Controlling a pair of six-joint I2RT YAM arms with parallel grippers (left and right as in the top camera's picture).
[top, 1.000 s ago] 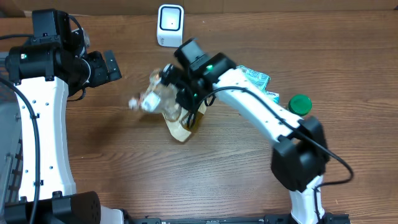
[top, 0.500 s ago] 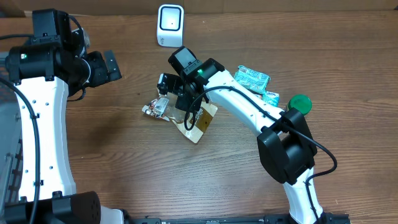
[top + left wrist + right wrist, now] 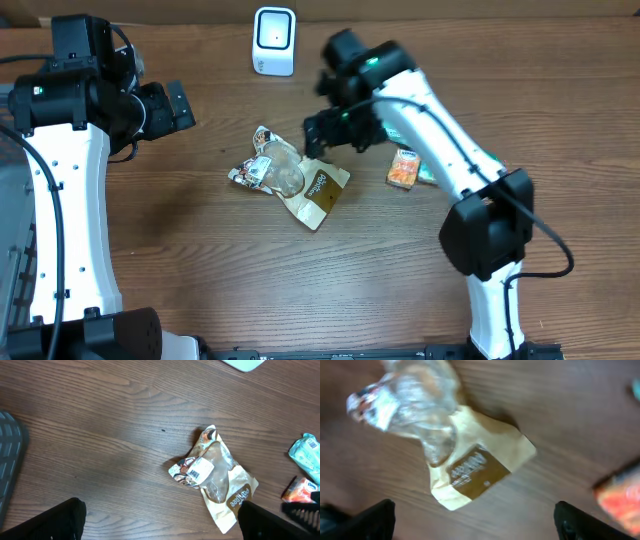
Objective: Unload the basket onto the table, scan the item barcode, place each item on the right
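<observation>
Across the brown wood-grain tabletop (image 3: 200, 290), and the biggest thing out there is the white-and-black left arm (image 3: 60, 200), standing tall along the left edge. Its left gripper (image 3: 176, 106) hangs above the far-left part of the tabletop, well apart from everything. In the left wrist view the black fingers (image 3: 55, 522) are spread wide, nothing between them.

Over to the white-and-black right arm (image 3: 440, 150), rising from the near edge and reaching to the far middle. The right gripper (image 3: 335, 130) hovers just beyond the far-right side of the bag, off the wood. In the right wrist view its fingers (image 3: 367, 522) are splayed right out and empty; that picture is blurred.

And there's the item: a crumpled snack pouch of tan paper and clear plastic with a brown label panel (image 3: 295, 180), lying flat in the middle of the tabletop, nobody touching it.

Up at the far edge stands the small white rounded barcode scanner (image 3: 274, 40), apart from the pouch.

Right of the pouch, under the right arm, lies a small orange packet (image 3: 403, 168), with a teal wrapper (image 3: 306, 452) just beside it.

Smallest of all: the white sticker (image 3: 202, 469) on the pouch's clear end, facing up.
</observation>
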